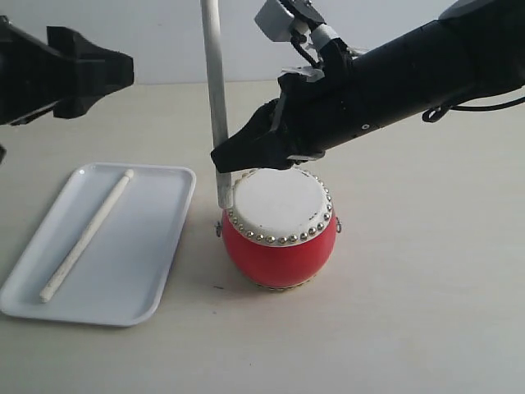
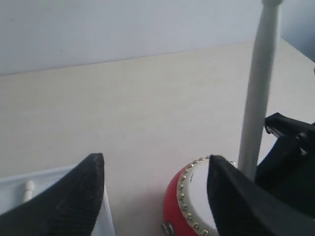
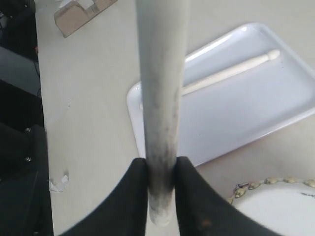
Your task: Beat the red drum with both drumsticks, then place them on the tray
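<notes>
The red drum [image 1: 279,234] stands upright on the table, right of the white tray [image 1: 152,246]. One drumstick [image 1: 86,234] lies lengthwise in the tray. My right gripper [image 1: 221,158] hovers at the drum's back left rim, shut on the lower end of the other drumstick [image 1: 214,74], which stands nearly upright. The right wrist view shows both fingers pinching this drumstick [image 3: 162,78] near its butt, at the right gripper [image 3: 161,167]. My left gripper [image 1: 115,70] hangs high at the far left, above the tray. It is open and empty [image 2: 155,169], pointing mostly level across the table.
A small cardboard piece [image 3: 78,12] lies on the table beyond the tray [image 3: 246,118]. Dark equipment borders one side of the table in the right wrist view. The right arm [image 1: 410,70] reaches in over the drum from the upper right.
</notes>
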You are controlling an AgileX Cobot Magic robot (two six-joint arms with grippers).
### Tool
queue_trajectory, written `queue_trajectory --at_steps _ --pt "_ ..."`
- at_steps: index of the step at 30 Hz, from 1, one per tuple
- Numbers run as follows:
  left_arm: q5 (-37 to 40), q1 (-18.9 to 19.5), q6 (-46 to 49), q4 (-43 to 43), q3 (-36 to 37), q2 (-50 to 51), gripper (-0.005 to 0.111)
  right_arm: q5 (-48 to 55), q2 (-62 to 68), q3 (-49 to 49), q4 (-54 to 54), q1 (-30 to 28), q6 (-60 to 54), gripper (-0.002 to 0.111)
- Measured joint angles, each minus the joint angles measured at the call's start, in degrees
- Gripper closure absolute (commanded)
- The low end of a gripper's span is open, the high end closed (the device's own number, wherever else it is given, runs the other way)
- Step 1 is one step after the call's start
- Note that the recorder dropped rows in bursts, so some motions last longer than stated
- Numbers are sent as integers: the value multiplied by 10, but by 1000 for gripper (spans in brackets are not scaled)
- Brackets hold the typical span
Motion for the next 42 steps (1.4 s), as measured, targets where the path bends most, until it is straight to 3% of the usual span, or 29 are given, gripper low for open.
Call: queue_trajectory --at_steps 2,5,12,15,18,22,30,42 --pt "-16 -15 0 0 41 -44 48 0 0 0 1 0 -1 108" --pt "-108 -40 -4 0 129 -115 48 1 0 0 1 0 -6 108" --pt "-266 -49 -57 6 237 -140 48 53 0 0 3 0 -41 108" --pt "-348 -49 -142 88 261 -126 48 67 0 0 4 0 -47 108" --pt "-409 -49 -211 183 263 -111 48 80 2 0 5 0 -51 108" --pt "-438 -49 -236 228 263 -83 48 117 21 0 5 0 -70 108" --pt "-465 -49 -240 231 263 -15 48 161 40 0 5 0 -113 108" --pt "-573 -49 -240 229 263 46 48 186 40 0 15 0 -148 108"
